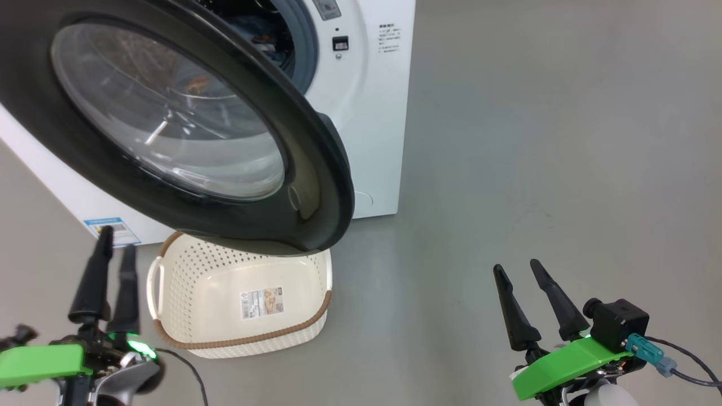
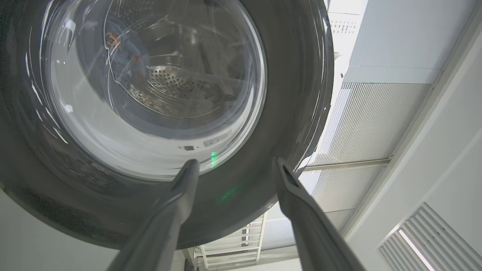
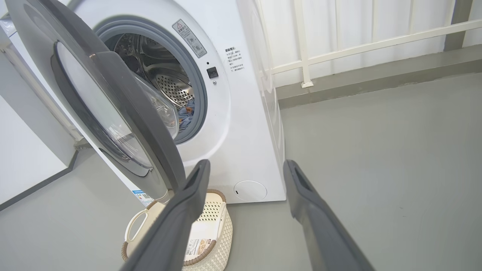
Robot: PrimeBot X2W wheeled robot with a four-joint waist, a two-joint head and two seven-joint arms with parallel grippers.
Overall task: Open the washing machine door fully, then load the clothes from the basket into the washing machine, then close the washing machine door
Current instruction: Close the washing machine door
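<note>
Light-blue bear-print clothes lie inside the white boxy washing machine, beyond my spread left gripper and spread right gripper.

Left claw: two long dark fingers, tapering to narrow tips. Bright green cover at the wrist, a green lamp glowing beside it. Thin black cable runs off a silver-grey shell.

Right claw: same dark fingers, with a green plate. Black boxy camera, teal plug, grey lead. Seen close in the wrist views, the fingers look grey with grooved inner faces.
</note>
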